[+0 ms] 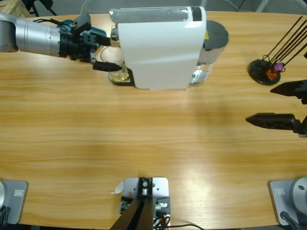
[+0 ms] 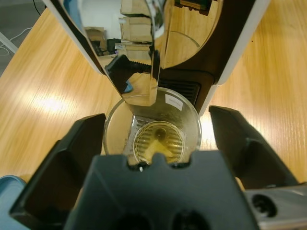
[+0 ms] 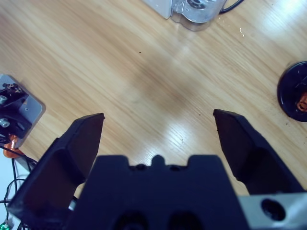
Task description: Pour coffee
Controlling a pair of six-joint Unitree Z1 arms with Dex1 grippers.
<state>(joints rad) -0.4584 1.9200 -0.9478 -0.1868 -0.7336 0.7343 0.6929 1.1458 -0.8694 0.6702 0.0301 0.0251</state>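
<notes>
Coffee [image 2: 158,148] lies as a shallow amber-yellow layer in the bottom of a clear glass [image 2: 152,127], and that glass stands on the dark drip tray [image 2: 184,91] under the shiny spout [image 2: 141,72] of the white coffee machine [image 1: 160,48].

In the left wrist view, nearest the camera, the left gripper [image 2: 153,139] has its two black jaws spread wide, one at 9 o'clock of the glass and one at 3 o'clock. The glass sits between them, close against the gripper's body, with the jaws gripping its sides. Just past the glass, at 12 o'clock, the spout hangs over the rim and mirrors the room and one jaw. The machine's white shell rises beyond it, with the wooden table [image 2: 43,96] spreading out on either side.

In the high view the left gripper [image 1: 106,52] reaches in from 9 o'clock on its silver arm [image 1: 33,34], and the glass [image 1: 120,74] peeks out at the machine's left front corner.

In the right wrist view the right gripper [image 3: 158,129] is wide open and holds nothing, with only bare table [image 3: 120,62] between its jaws. Farther off, a black round stand base [image 3: 293,91] sits at about 2 o'clock, and part of the machine's clear back [image 3: 192,9] shows at 12 o'clock.

From above, the right gripper [image 1: 268,103] enters at 3 o'clock, well apart from the machine. The black stand [image 1: 266,71] with its thin rods is near it, toward 1 o'clock of the table.
</notes>
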